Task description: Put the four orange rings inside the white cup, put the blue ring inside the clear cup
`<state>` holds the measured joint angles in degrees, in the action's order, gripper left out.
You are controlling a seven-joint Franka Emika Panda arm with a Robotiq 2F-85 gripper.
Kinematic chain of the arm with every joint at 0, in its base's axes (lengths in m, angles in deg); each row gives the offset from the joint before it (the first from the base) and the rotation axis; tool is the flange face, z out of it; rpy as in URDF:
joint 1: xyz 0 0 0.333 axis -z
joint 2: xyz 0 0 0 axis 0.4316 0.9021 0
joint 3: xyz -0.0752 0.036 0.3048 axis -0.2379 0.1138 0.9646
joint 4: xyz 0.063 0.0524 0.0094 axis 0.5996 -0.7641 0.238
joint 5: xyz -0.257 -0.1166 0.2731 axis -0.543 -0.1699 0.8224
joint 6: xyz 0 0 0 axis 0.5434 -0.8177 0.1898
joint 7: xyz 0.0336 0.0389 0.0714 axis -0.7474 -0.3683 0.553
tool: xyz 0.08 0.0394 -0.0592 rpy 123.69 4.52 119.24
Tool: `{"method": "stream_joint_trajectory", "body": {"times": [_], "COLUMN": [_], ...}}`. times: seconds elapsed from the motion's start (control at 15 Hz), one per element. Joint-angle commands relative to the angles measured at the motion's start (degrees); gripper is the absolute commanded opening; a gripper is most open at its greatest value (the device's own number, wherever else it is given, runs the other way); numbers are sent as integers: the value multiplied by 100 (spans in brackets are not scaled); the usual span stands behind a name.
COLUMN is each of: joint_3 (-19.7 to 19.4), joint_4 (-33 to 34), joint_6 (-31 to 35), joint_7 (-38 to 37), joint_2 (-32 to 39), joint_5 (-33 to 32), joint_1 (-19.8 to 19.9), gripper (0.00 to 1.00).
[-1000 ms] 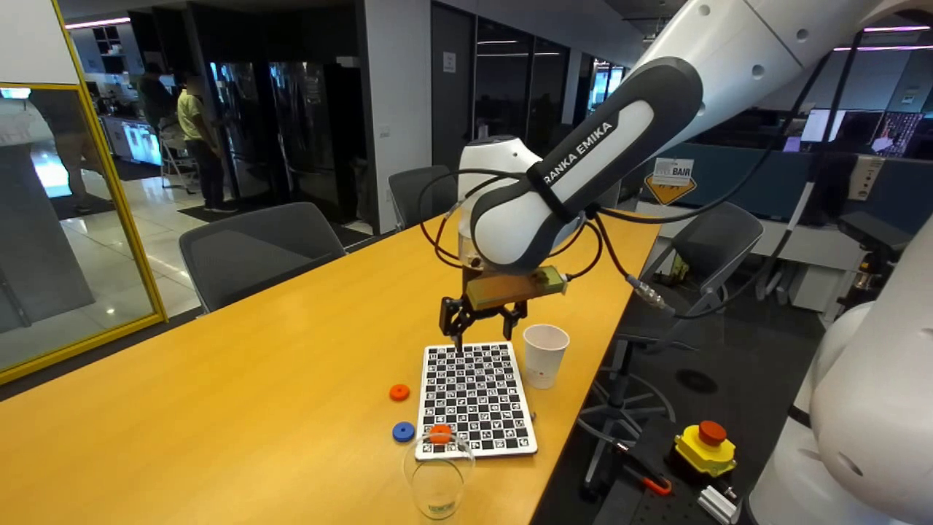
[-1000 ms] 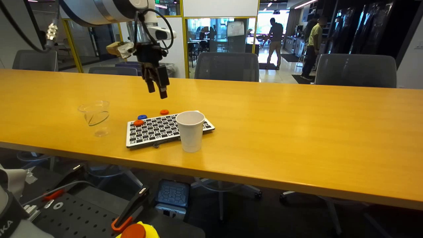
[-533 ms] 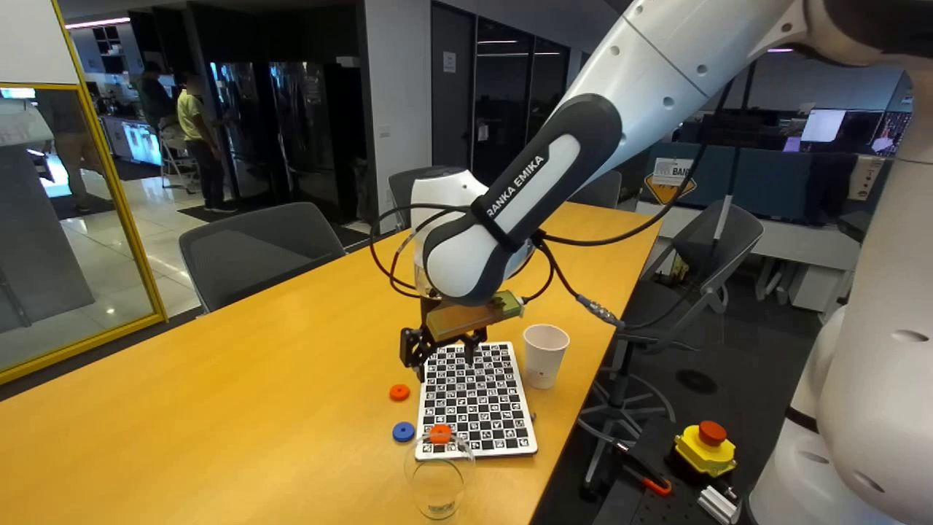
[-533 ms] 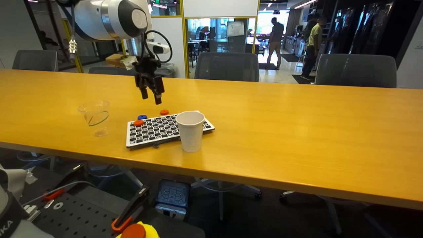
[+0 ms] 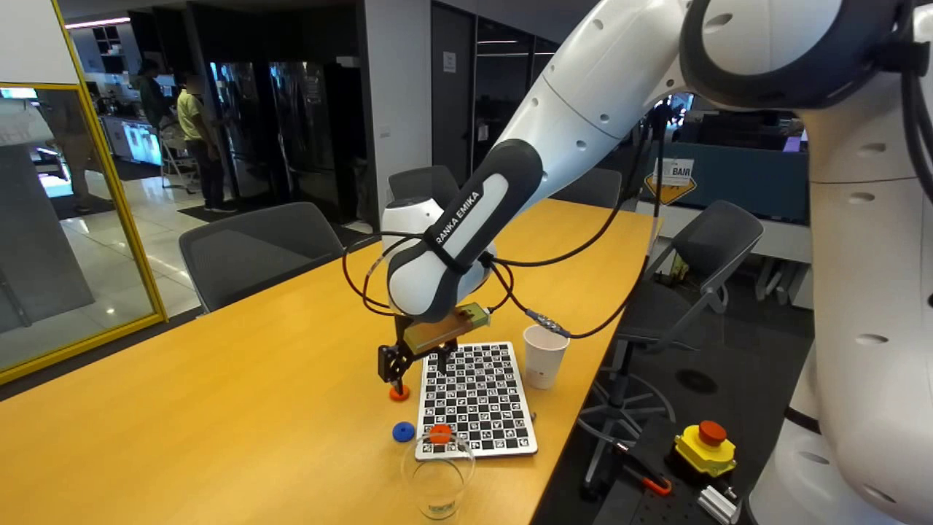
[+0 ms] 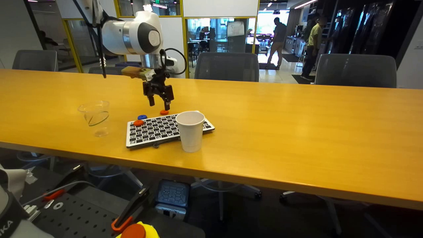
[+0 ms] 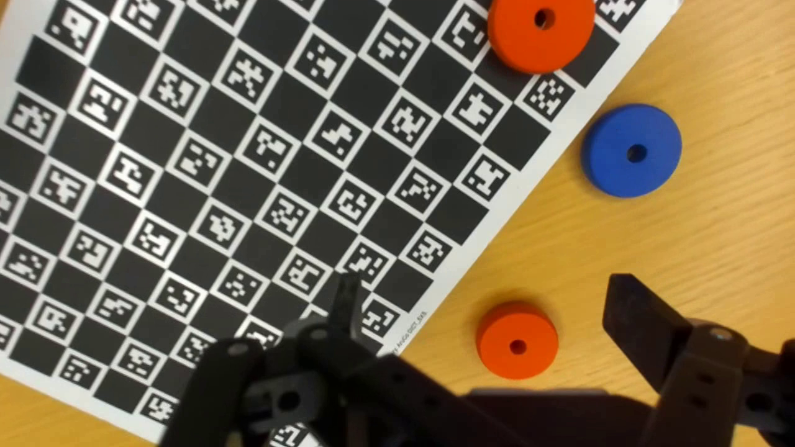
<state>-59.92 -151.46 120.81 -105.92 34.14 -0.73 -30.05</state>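
While the claw (image 7: 485, 282) hangs spread, we see a checkered board (image 5: 477, 399) on the wood-grained table (image 5: 240, 415), between the blue ring (image 7: 612, 150) and tapered white cup (image 5: 544, 359).

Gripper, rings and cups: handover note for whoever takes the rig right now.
Gripper: open, holding nothing, above an orange ring on the table.
Things: the blue ring is also on the table; a second orange ring lies on the checkered board. The white cup and the clear cup stand upright beside the board.
Done: can't confirm; only two of the four orange rings show, and the white cup's inner bottom is hidden.
Left: both visible orange rings into the white cup, the blue ring into the clear cup.
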Motion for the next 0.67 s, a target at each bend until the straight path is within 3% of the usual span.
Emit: {"method": "stream_joint_trajectory", "body": {"times": [0.0,0.6], "joint_3": [-111,-82], "joint_4": [650,1154], "joint_6": [-20,31], "joint_7": [451,940], "joint_2": [503,999], "joint_5": [110,328], "joint_1": [-159,-215], "gripper": [100,100]}}
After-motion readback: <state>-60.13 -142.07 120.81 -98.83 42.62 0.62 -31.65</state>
